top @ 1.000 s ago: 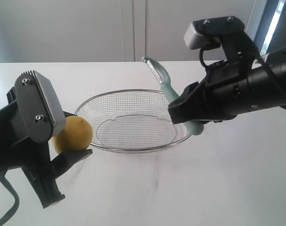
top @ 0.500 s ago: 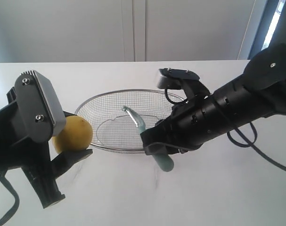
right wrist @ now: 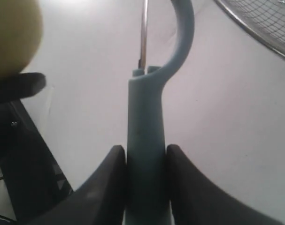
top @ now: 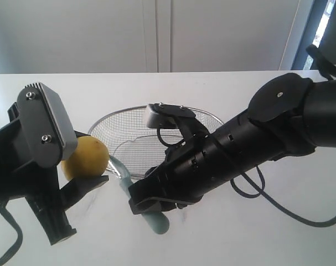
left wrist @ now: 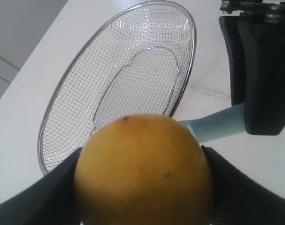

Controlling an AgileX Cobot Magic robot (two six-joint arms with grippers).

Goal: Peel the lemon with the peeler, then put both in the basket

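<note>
My left gripper (top: 88, 168) is shut on the yellow lemon (top: 86, 157), which it holds above the white table just left of the wire basket (top: 109, 117). In the left wrist view the lemon (left wrist: 142, 168) fills the space between the black fingers. My right gripper (top: 144, 203) is shut on the pale teal handle of the peeler (top: 155, 220) in front of the basket. The blade end points at the lemon and is close beside it. In the right wrist view the peeler (right wrist: 146, 122) stands straight out from my right gripper (right wrist: 146, 164), with the lemon (right wrist: 11, 37) off to one side of the blade.
The basket (left wrist: 133, 70) has nothing in it and lies on the white table (top: 267, 221), behind and between both arms. My right arm stretches across the basket's front right. Pale cabinet doors (top: 156, 33) stand behind the table.
My right arm has swung from the basket's right side across it to its front left, bringing the peeler down beside the lemon. The left arm and the lemon have not moved.
</note>
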